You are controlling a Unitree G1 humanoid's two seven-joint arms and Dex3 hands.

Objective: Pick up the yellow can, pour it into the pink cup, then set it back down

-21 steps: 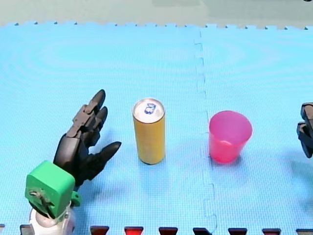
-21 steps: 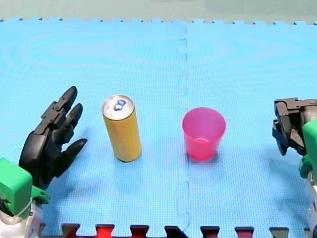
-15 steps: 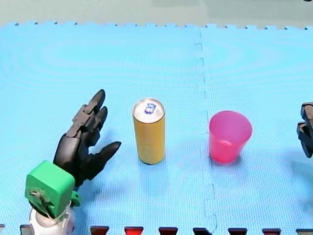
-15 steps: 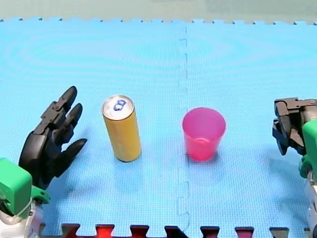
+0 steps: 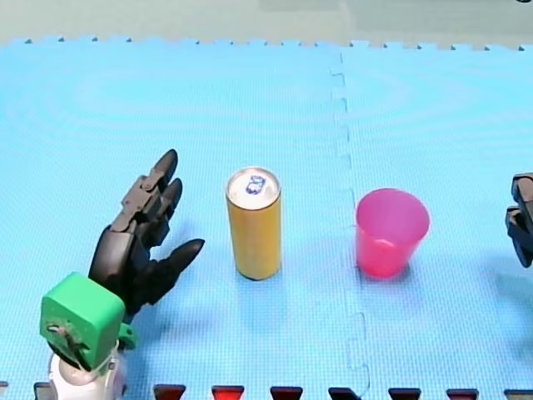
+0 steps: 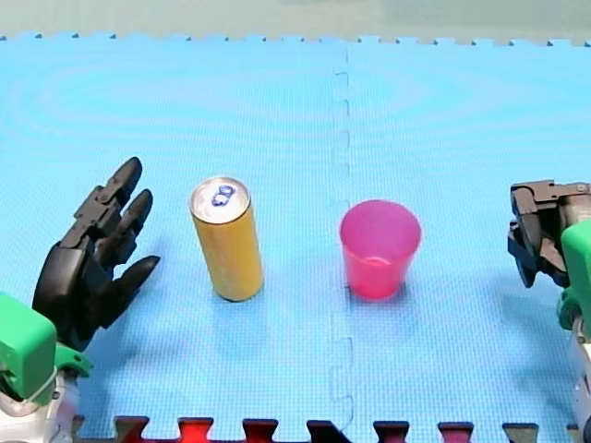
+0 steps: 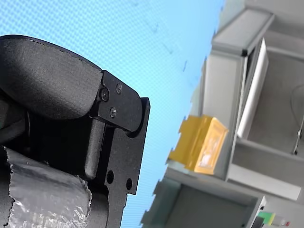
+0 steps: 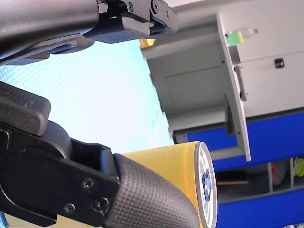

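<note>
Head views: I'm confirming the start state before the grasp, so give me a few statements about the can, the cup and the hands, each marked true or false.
1. The yellow can stands upright on the blue mat. True.
2. The left hand is shut on the can. False: it is open, beside the can and apart from it.
3. The pink cup stands on the can's right in the head views. True.
4. The cup lies on its side. False: it stands upright, mouth up.
5. The right hand holds the cup. False: it is at the right edge, apart from the cup.
</note>
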